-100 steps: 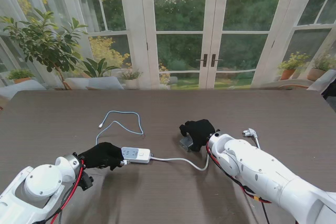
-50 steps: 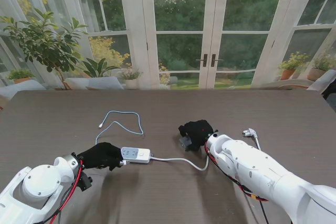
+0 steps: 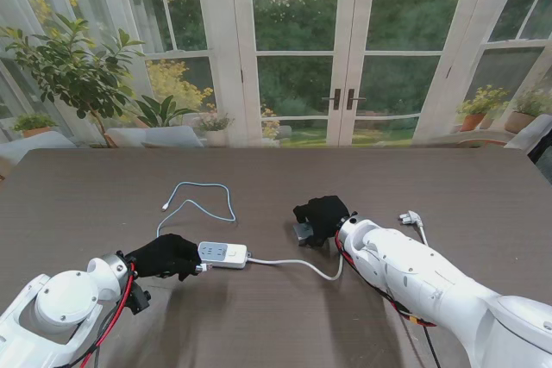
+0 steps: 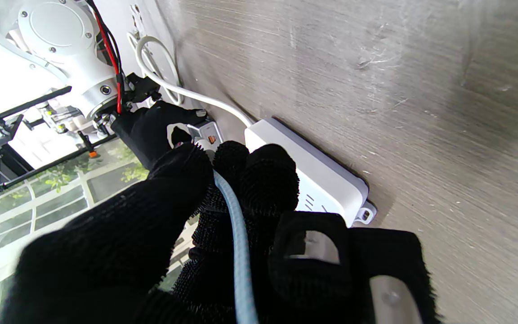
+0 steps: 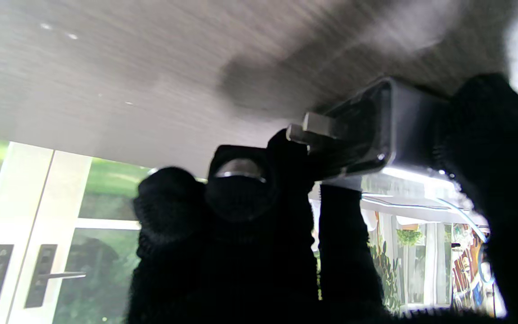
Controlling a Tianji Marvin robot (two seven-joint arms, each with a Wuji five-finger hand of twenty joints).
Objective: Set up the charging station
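1. White power strip (image 3: 223,253) lies flat on the dark table (image 3: 103,187), near the robot's edge, left of centre.
2. Left hand (image 3: 166,255) sits at the strip's left end, fingers (image 4: 265,173) held above the table and curled around a light blue cable (image 4: 237,225) that runs between them.
3. That cable (image 3: 203,200) loops on the table beyond the strip.
4. Right hand (image 3: 323,216), right of the strip, clenches a grey charger block (image 5: 376,135); its metal prongs (image 5: 313,128) jut past the fingertips.
5. The strip's white cord (image 3: 297,265) trails right toward the right arm; its plug (image 3: 411,219) lies beyond that arm.
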